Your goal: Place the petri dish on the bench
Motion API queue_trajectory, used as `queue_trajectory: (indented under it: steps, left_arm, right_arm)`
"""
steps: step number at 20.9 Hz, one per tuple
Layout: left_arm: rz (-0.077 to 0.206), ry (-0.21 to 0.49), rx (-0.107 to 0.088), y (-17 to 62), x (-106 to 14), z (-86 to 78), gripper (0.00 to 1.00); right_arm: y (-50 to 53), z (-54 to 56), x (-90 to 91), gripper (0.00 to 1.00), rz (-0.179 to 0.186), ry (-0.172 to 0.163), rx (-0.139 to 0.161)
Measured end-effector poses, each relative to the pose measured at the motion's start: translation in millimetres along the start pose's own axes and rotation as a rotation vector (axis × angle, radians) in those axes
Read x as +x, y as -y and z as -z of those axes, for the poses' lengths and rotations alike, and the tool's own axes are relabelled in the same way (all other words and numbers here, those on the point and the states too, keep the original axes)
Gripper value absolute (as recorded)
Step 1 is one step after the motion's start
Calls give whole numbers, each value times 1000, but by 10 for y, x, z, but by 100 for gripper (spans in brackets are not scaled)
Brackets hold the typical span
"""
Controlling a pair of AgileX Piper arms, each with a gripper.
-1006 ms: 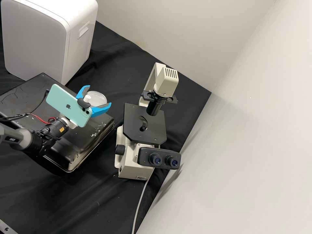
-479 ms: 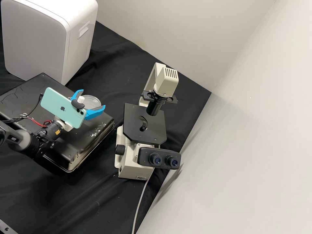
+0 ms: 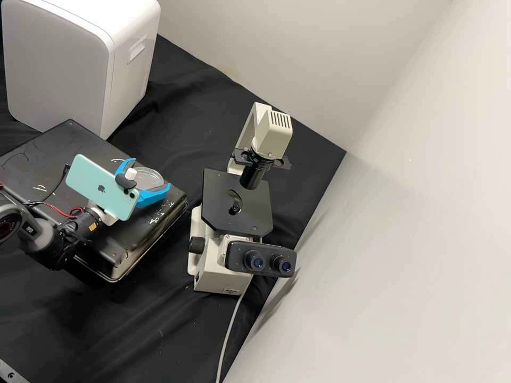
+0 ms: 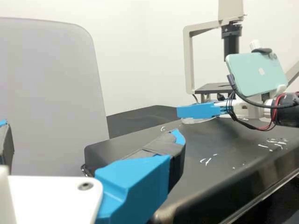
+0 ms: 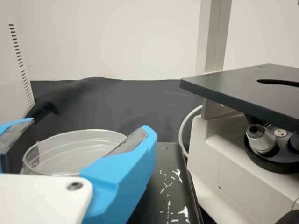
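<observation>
Right end effector [image 3: 146, 176] grasps the dish [image 3: 145, 177] at its rim, low over the black case [image 3: 53, 154]. Bare surface [image 3: 181, 122] lies at 1 o'clock. Left end effector [image 4: 88, 130], released, sits farther off.

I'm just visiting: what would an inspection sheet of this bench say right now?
Surface: black cloth bench, black case on it.
Job's things: dish in right end effector, low over case.
Clutter: white flecks on case.
End effectors: right shut on dish; left end effector open at case.
Cables: red and black wires at right wrist; microscope cord.
Surroundings: microscope, white appliance, phone on wrist, wall.
</observation>
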Motion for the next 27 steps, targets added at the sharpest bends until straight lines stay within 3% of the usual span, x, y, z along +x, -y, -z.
queue_trajectory:
  steps: [4, 5, 19, 23, 26, 27]
  left_arm:
    - [2, 0, 0, 3, 1, 0, 100]
    - [4, 1, 1, 7, 3, -3, 100]
    - [5, 2, -14, 13, 1, -23, 100]
    - [-87, 17, -87, -81, 7, 31, 100]
    - [-124, 37, -139, -143, -12, 62, 100]
    - [-130, 39, -144, -154, -17, 64, 100]
  right_arm:
    - [-3, 3, 1, 0, -6, -7, 0]
    - [2, -2, 3, 100, -5, -6, 0]
    - [35, -39, 13, 100, 4, 4, 2]
    - [35, -39, 13, 100, 4, 4, -5]
    - [35, -39, 13, 100, 2, 6, -28]
    - [35, -38, 14, 100, -7, 13, -29]
